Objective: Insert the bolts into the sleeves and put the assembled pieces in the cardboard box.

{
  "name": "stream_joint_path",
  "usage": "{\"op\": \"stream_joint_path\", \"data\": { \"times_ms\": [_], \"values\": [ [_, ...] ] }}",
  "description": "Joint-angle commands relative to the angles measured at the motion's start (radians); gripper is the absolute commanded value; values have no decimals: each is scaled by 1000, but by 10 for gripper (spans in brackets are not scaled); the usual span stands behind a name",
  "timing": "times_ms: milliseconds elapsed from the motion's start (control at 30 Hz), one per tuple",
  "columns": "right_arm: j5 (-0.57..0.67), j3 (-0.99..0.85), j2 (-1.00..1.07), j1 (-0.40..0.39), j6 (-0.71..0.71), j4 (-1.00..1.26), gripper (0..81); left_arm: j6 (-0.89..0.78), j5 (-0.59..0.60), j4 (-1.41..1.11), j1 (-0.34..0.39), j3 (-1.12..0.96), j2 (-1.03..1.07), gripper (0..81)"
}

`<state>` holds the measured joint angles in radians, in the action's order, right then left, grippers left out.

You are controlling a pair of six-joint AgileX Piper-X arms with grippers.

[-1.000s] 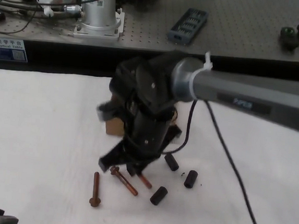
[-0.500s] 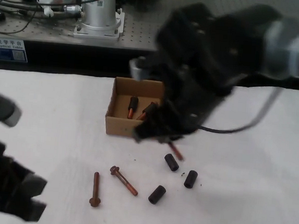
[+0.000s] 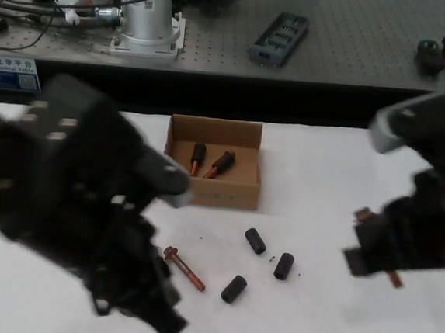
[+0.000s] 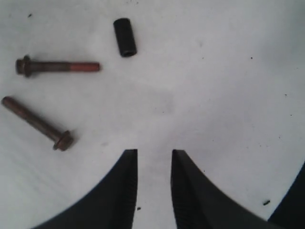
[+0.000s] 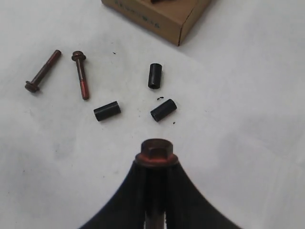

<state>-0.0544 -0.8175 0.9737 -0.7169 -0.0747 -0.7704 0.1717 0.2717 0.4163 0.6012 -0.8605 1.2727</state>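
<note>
My right gripper (image 5: pixel 156 168) is shut on a copper bolt (image 5: pixel 156 153) and holds it above the cloth at the right side of the bench (image 3: pixel 377 254). Lower left, my left gripper (image 4: pixel 153 158) hangs open over bare cloth, nothing between its fingers. Two more bolts (image 4: pixel 57 67) (image 4: pixel 38 123) and a black sleeve (image 4: pixel 125 37) lie just ahead of it. Three sleeves (image 3: pixel 255 240) (image 3: pixel 283 265) (image 3: pixel 234 289) lie loose mid-table, with the two bolts beside them. The cardboard box (image 3: pixel 180 129) holds two assembled pieces (image 3: pixel 198 155) (image 3: pixel 221 163).
White cloth covers the bench. Behind it runs a perforated metal table with a silver post (image 3: pixel 147 8), cables, a dark tray (image 3: pixel 279 36) and two black parts (image 3: pixel 444 53). Open cloth lies between the sleeves and the right arm.
The right arm lifted a bolt from the pile and swung right with it, uncovering the box. The left arm came in from the lower left corner toward the bolts.
</note>
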Motion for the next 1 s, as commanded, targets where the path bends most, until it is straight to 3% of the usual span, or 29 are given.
{"op": "stream_joint_path", "data": {
  "times_ms": [0,233,400,633,800,967],
  "values": [
    [-5,26,-75,7,-12,21,36,25,-37,15,75,-150,195,189],
    [-25,71,-284,7,-168,-44,36,49,-186,217,101,-424,442,189],
    [-29,71,-381,7,-195,-54,36,-15,-204,241,103,-560,567,193],
    [-110,71,-467,7,-199,-115,36,-45,-272,300,110,-681,677,386],
    [-131,71,-480,7,-199,-179,36,-67,-272,302,123,-691,718,328],
    [-131,71,-480,7,-199,-197,36,-67,-272,299,144,-694,759,323]
  ]
}}
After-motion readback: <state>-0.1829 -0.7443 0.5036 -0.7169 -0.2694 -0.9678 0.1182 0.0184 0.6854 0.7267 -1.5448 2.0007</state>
